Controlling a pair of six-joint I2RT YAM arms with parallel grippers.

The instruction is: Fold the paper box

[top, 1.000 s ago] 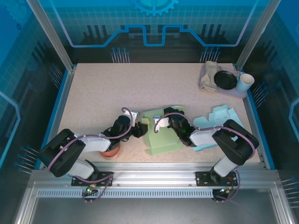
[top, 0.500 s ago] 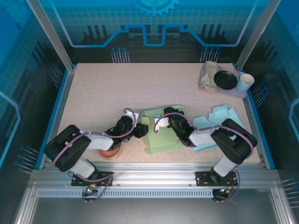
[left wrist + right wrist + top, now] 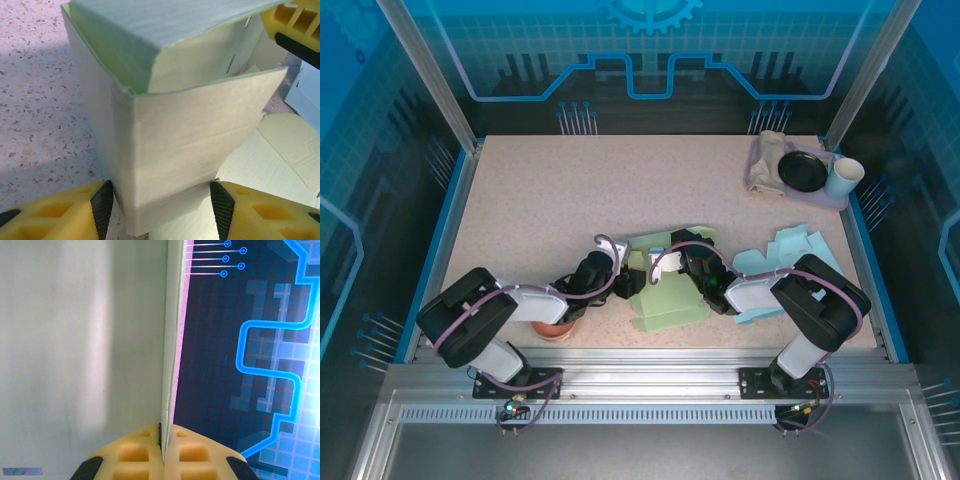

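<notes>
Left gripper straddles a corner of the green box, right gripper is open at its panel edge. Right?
Not quite. The right gripper is shut, pinching the thin panel edge of the green box; the right wrist view shows its fingers pressed together on the sheet. The left gripper does straddle a corner of the box.

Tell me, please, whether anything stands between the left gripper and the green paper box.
Nothing visible does: the left gripper holds its open fingers either side of an upright corner of the green paper box. The right gripper is shut on another panel.
</notes>
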